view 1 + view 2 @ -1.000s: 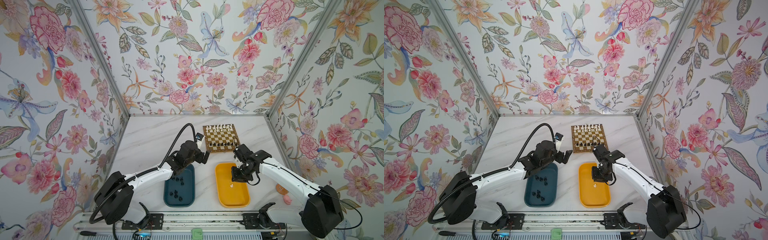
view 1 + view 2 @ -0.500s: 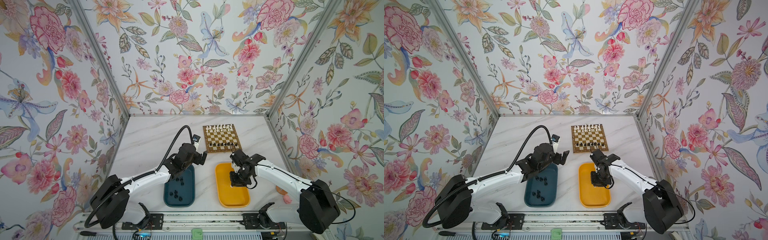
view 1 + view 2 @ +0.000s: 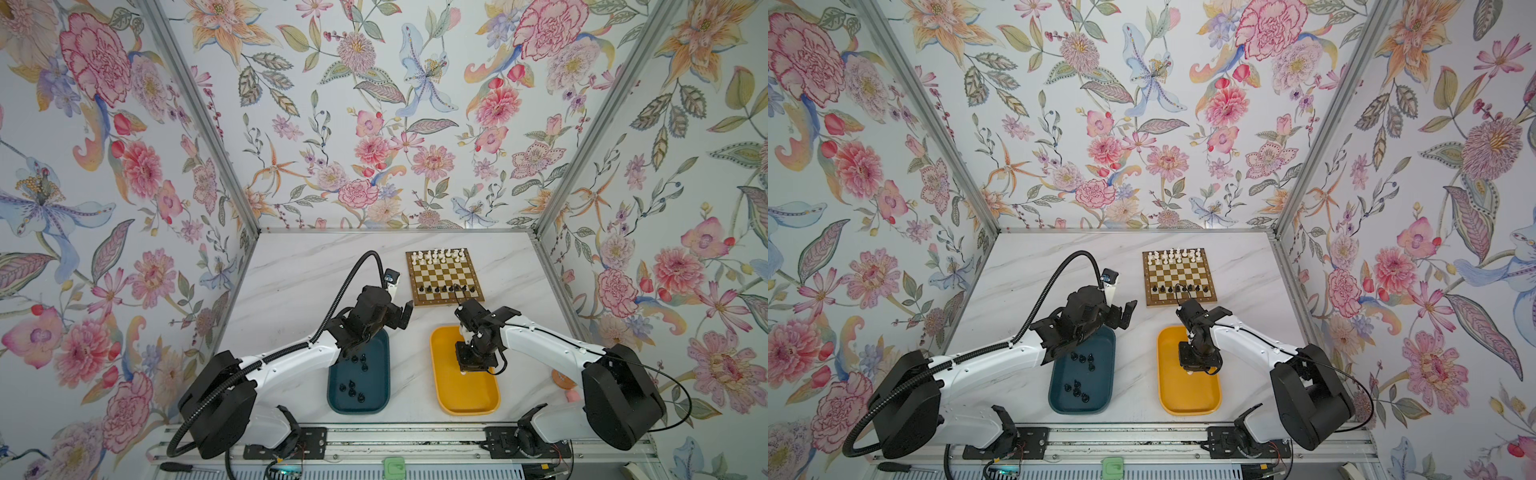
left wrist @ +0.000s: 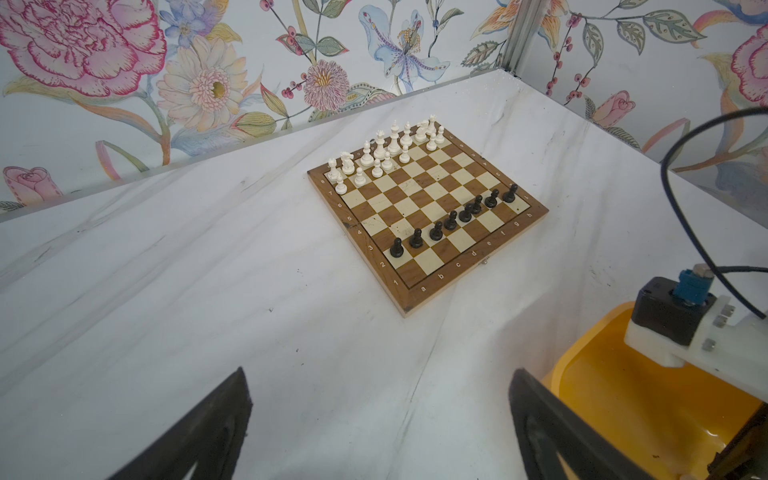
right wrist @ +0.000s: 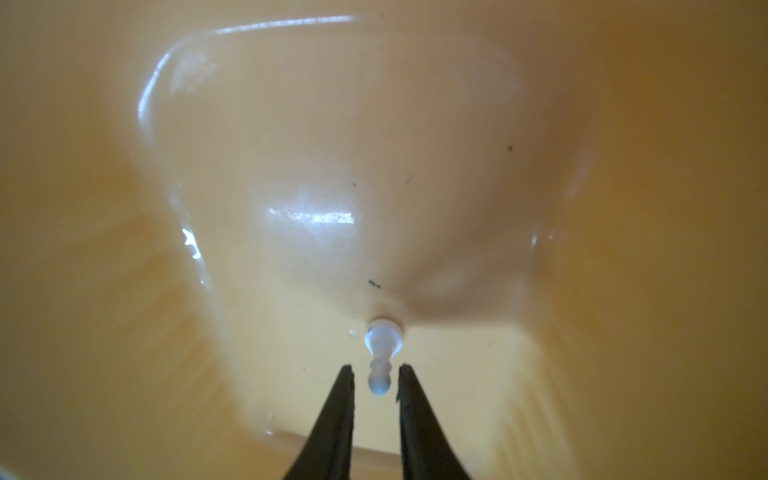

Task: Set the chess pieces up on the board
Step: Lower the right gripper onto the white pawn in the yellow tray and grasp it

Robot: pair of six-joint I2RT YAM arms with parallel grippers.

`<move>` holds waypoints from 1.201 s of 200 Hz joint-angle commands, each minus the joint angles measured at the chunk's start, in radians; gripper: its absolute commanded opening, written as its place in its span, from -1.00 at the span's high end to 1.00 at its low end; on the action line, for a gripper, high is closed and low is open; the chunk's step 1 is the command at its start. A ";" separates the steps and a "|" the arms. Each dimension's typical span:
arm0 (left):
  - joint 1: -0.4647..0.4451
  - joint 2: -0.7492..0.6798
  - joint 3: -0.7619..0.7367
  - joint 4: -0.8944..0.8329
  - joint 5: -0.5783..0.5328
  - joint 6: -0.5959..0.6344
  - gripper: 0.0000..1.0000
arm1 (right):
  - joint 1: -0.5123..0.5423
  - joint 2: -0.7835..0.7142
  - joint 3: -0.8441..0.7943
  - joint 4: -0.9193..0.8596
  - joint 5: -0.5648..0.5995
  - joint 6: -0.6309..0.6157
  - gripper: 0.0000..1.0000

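Observation:
The board (image 3: 444, 276) lies at the back of the table, seen closer in the left wrist view as the board (image 4: 428, 212). White chess pieces (image 3: 440, 254) fill its far rows and a line of black pawns (image 3: 444, 287) stands on a near row. My right gripper (image 3: 467, 371) points down into the yellow tray (image 3: 465, 399). In the right wrist view a white pawn (image 5: 382, 349) stands on the tray floor with its head between the fingertips of my right gripper (image 5: 376, 368); a thin gap shows on each side. My left gripper (image 3: 401, 316) hovers wide open and empty.
A teal tray (image 3: 376, 405) holding several loose black pieces (image 3: 353, 386) lies under my left arm. The right arm's wrist camera and its cable (image 4: 673, 316) stand beside the left fingers. Small pink and orange objects (image 3: 561, 380) lie at the table's right edge.
My right gripper has moved straight down into the yellow tray around the white pawn, its jaws narrowing slightly. My left gripper has drawn back a little from the board.

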 commanded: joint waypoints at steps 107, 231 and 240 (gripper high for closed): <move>-0.010 0.011 0.037 -0.028 -0.029 0.024 -0.96 | 0.000 0.019 0.001 0.002 0.017 -0.013 0.64; -0.011 -0.014 0.023 -0.028 -0.037 0.029 -0.96 | 0.004 0.017 -0.017 0.012 0.025 0.001 0.64; -0.010 -0.015 0.023 -0.028 -0.037 0.027 -0.95 | 0.004 0.020 -0.018 0.012 0.026 0.002 0.64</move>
